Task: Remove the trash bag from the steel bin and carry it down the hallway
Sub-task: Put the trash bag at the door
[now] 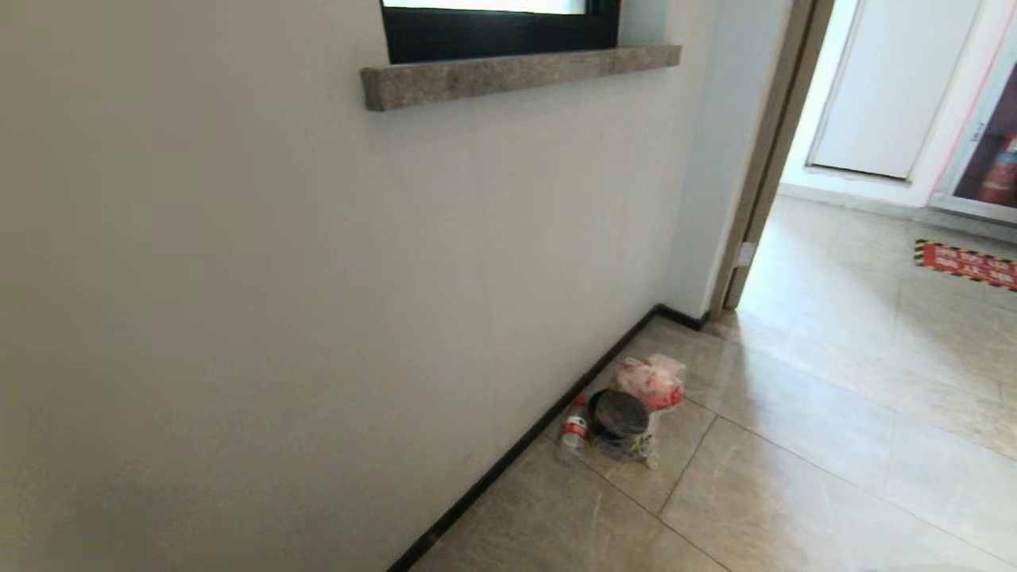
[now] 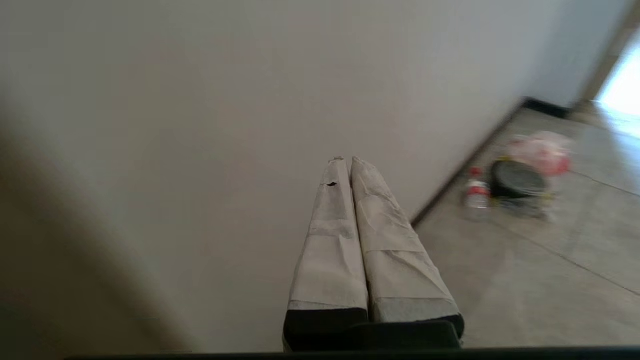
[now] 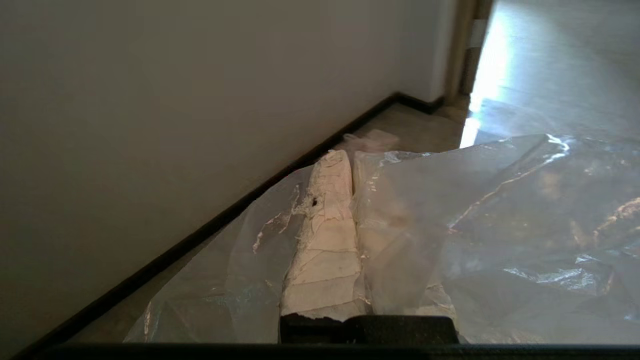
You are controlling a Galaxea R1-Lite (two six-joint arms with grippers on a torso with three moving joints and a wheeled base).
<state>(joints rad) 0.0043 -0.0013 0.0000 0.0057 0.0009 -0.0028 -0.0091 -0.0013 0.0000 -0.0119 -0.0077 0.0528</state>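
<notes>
Right wrist view shows the right tool [image 3: 352,165] pinched tight on the trash bag [image 3: 500,235] — clear, crinkly plastic over its fingers, above the hallway [image 3: 550,60] floor by the wall. Left tool [image 2: 345,160] is closed, holding nothing.

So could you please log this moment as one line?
right gripper: shut on trash bag | left gripper: shut, empty | place: hallway

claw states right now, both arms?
Left claw: closed, empty.
Right claw: closed on the trash bag.
</notes>
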